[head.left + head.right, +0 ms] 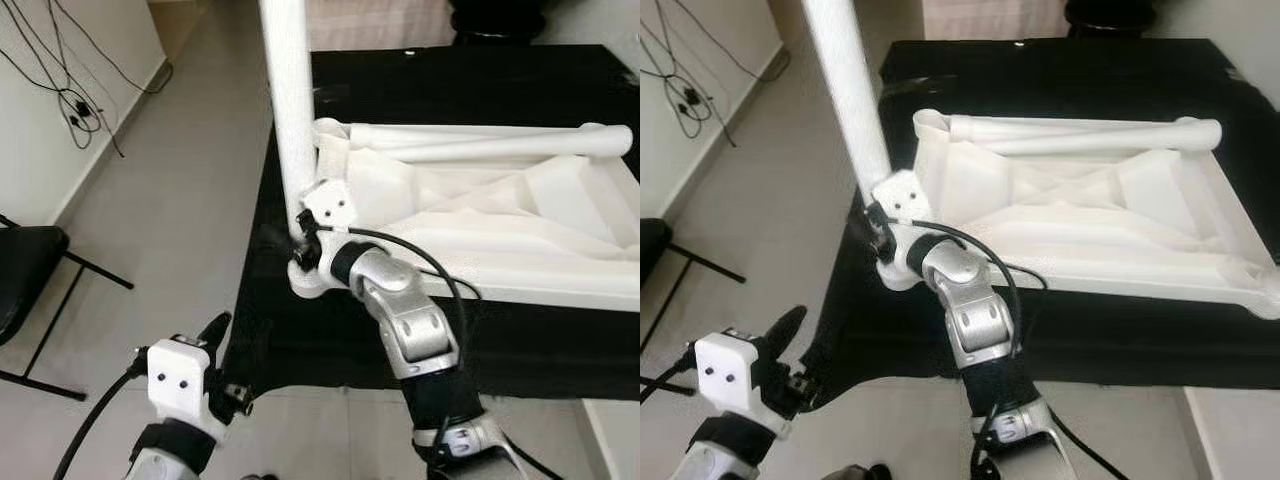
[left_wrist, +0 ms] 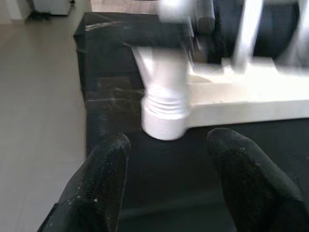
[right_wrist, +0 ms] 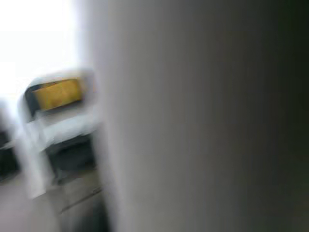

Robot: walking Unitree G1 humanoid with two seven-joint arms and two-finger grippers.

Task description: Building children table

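Observation:
A white children's table top (image 1: 520,290) lies upside down on a black-covered surface (image 1: 330,335). One white table leg (image 1: 288,100) stands upright in the top's near left corner socket (image 2: 164,116). My right gripper (image 1: 300,247) is shut on that leg just above the socket, and in the right wrist view the leg (image 3: 203,116) is a close blur. A second white leg (image 1: 480,145) lies across the far side of the top. My left gripper (image 2: 169,140) is open, low and to the left of the surface's edge, facing the socket with nothing between its fingers.
A black chair (image 1: 25,270) stands on the floor at the far left. Black cables (image 1: 70,100) hang on the white wall beyond it. Grey floor (image 1: 170,200) runs along the left side of the black-covered surface.

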